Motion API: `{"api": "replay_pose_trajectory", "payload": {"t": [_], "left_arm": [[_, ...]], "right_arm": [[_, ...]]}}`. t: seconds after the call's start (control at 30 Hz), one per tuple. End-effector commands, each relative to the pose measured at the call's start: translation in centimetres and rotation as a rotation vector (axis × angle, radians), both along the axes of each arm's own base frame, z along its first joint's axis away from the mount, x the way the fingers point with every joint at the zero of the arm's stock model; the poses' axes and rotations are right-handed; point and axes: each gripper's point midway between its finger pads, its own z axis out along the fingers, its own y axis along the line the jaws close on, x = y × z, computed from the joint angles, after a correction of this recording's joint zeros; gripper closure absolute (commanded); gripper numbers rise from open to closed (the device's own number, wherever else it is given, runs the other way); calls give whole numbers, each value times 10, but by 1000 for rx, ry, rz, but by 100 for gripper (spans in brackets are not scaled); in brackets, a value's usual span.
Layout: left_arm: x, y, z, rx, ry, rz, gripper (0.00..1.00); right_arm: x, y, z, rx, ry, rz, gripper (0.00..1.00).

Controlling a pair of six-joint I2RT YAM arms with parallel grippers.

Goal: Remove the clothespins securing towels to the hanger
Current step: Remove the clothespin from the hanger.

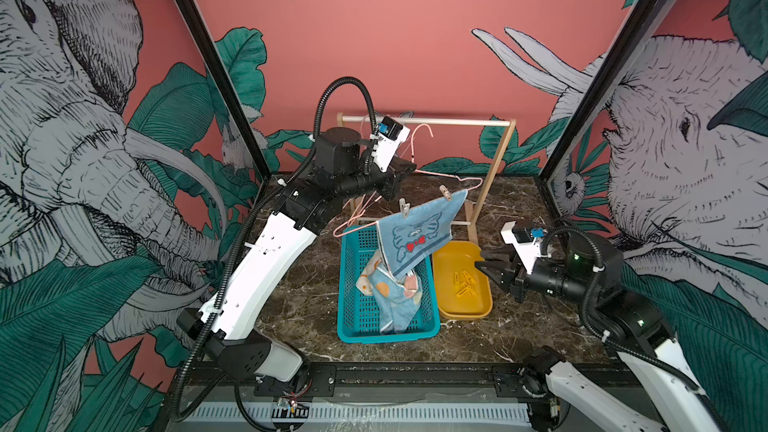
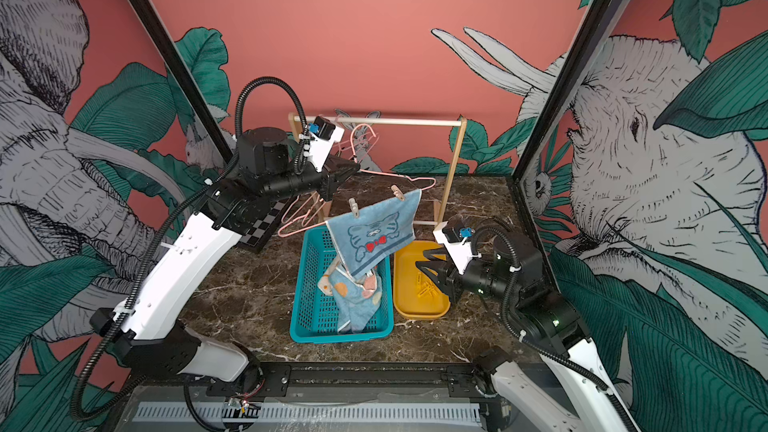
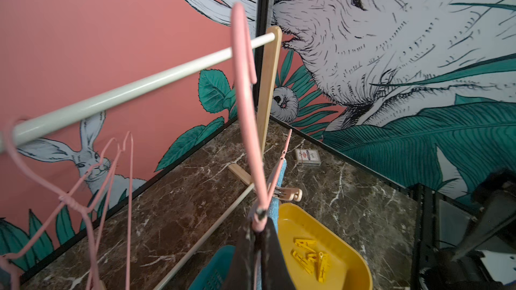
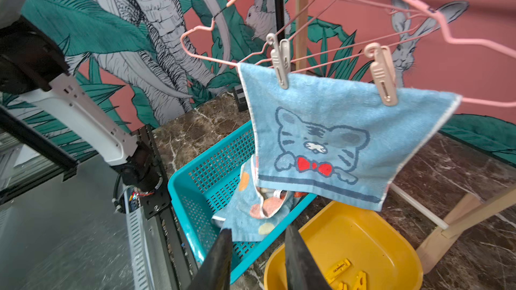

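Note:
A light blue towel [image 1: 419, 234] [image 4: 335, 140] with a cat figure hangs from a pink hanger [image 1: 469, 180] [image 3: 245, 107]. Two tan clothespins [image 1: 404, 207] [image 1: 445, 192] [image 4: 280, 62] [image 4: 382, 73] pin it to the hanger. My left gripper [image 1: 409, 168] [image 3: 259, 227] is shut on the hanger's neck and holds it tilted over the teal basket [image 1: 345, 284]. Two more towels [image 1: 390, 288] lie crumpled in that basket. Several yellow clothespins [image 1: 465, 282] [image 3: 310, 258] lie in the yellow tray [image 1: 453, 259]. My right gripper [image 1: 484, 263] [image 4: 258, 230] hovers open and empty over the tray's right side.
A wooden rack with a white rail [image 1: 436, 121] stands at the back. Bare pink hangers [image 1: 361, 209] hang from its left end. A small card box [image 3: 307, 157] lies on the marble table to the right of the rack's foot. A checkered board [image 2: 266, 222] lies under my left arm.

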Motion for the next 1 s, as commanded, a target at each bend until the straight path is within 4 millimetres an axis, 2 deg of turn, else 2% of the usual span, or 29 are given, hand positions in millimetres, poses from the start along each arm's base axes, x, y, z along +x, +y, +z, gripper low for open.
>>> {"api": "replay_pose_trajectory", "payload": {"t": [0.0,0.13,0.23,0.43,0.7,0.97], "left_arm": [[-19,-3,7,-44,23,-79,100],[-20,-8,3,-53,45,-104,100],[-21,-10,1,-56,59,-117,100],[-31,-12,1,-59,89,-164,100],[-40,-13,-18,-35,151,-198,100],[-41,-19,-25,-25,174,-214,100]], "right_arm": [[-4,7,-7,-66,0,52,68],[7,21,-28,-199,-6,43,69],[11,36,-30,-245,-39,63,69],[23,58,-13,-227,-100,93,68],[37,91,12,-235,-156,170,67],[48,114,20,-235,-180,219,66]]}}
